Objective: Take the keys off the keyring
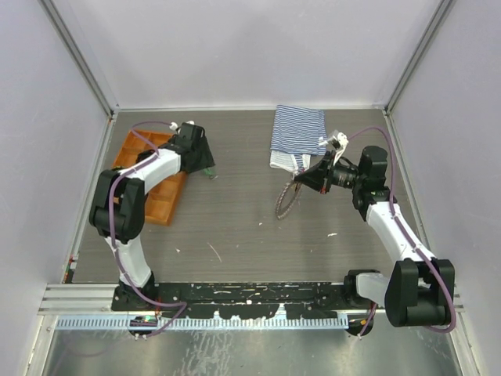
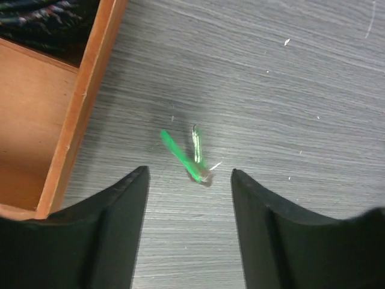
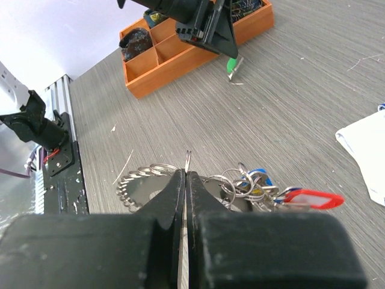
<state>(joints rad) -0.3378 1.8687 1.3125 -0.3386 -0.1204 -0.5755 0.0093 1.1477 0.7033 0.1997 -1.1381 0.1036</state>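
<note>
Left wrist: green key [image 2: 183,158], blurred, perhaps falling, sits between the parted fingers of the left claw [image 2: 188,174], near the orange tray [image 2: 84,102]. Right claw [image 3: 186,180] is clamped together on the keyring [image 3: 144,180], with the red key [image 3: 310,198] and blue key [image 3: 257,174] attached. Risk: the thin ring slips the pinch and the bunch drops to the table [image 3: 301,90].

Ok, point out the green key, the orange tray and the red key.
green key [image 2: 178,150], left wrist view, blurred green part.
orange tray [image 2: 84,102], left wrist view, side wall.
red key [image 3: 310,198], right wrist view, red plastic head.
</note>
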